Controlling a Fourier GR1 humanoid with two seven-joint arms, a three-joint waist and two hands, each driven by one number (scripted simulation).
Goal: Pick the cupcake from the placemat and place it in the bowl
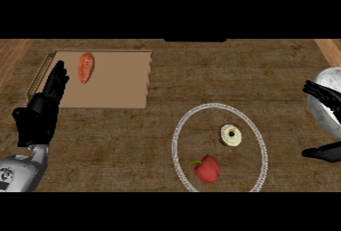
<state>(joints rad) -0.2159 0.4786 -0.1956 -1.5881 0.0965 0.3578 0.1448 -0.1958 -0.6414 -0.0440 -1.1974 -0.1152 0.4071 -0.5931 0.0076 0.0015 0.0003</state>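
I see the cupcake (230, 135) lying inside the placemat (180, 135) ring, ungrasped. Right hand (325, 99) at the bowl (323, 81), fingers spread, apparently empty though half out of frame. Left hand (43, 106) open, resting. Pick and place both remain.

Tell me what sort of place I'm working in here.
Probably a kitchen counter: a wooden top with a cutting board, a round placemat carrying a cupcake and a red pepper, and a bowl at the right edge.
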